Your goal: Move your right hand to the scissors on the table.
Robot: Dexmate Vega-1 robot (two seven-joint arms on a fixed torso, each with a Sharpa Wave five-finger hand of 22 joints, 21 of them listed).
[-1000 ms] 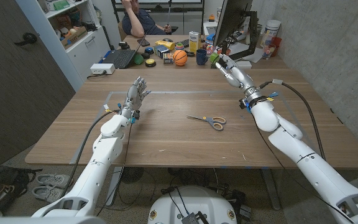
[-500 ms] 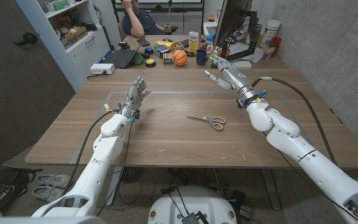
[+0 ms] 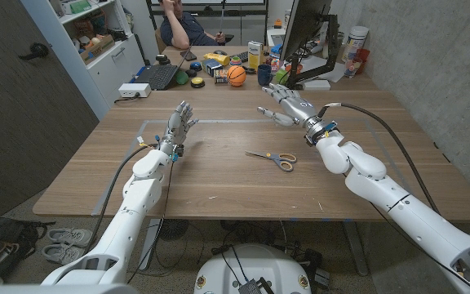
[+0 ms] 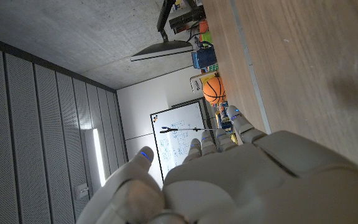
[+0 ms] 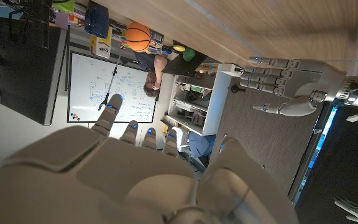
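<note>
Nearest, one pair of scissors [image 3: 272,158] lies flat on the table [image 3: 219,180], between the two hands and nearer the robot than either. Just beyond it and to its right, the right hand [image 3: 285,104] hangs above the wood, fingers spread, holding nothing. Judging by that gap, the reach is under way but not finished: the next move calls for bringing that hand down and back toward the robot, onto the handles. Across from it, the left hand [image 3: 182,124] is held level with fingers pointing forward and apart, also empty. Farther off, past both hands, one orange ball [image 3: 236,74] sits among clutter, with one person [image 3: 178,24] beyond.
</note>
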